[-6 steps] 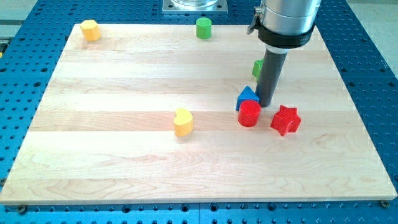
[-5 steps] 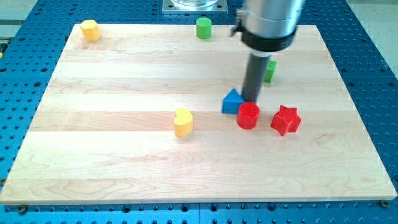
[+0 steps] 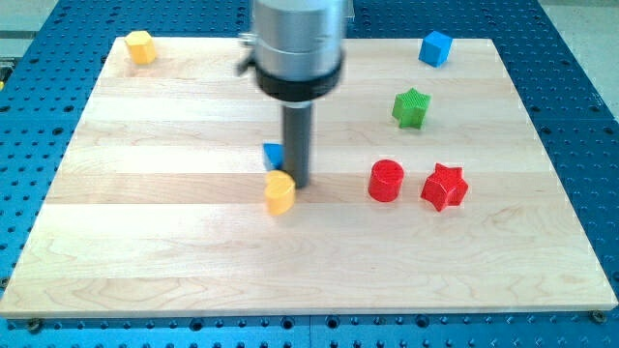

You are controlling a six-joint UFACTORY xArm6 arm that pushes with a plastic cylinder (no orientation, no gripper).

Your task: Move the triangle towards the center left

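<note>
**A:** Where's the blue triangle (image 3: 274,155)?

**B:** Mostly hidden behind my rod, just above the yellow heart block (image 3: 280,191). My tip (image 3: 297,184) sits at the heart's right. The tool has no jaws, just a rod.

**A:** How to push well?

**B:** I'd push leftward above the heart, without nudging it, along the desk (image 3: 145,222).

Blue triangle (image 3: 274,155) mostly hidden behind the rod, arm body cut off at the view's top.
</note>
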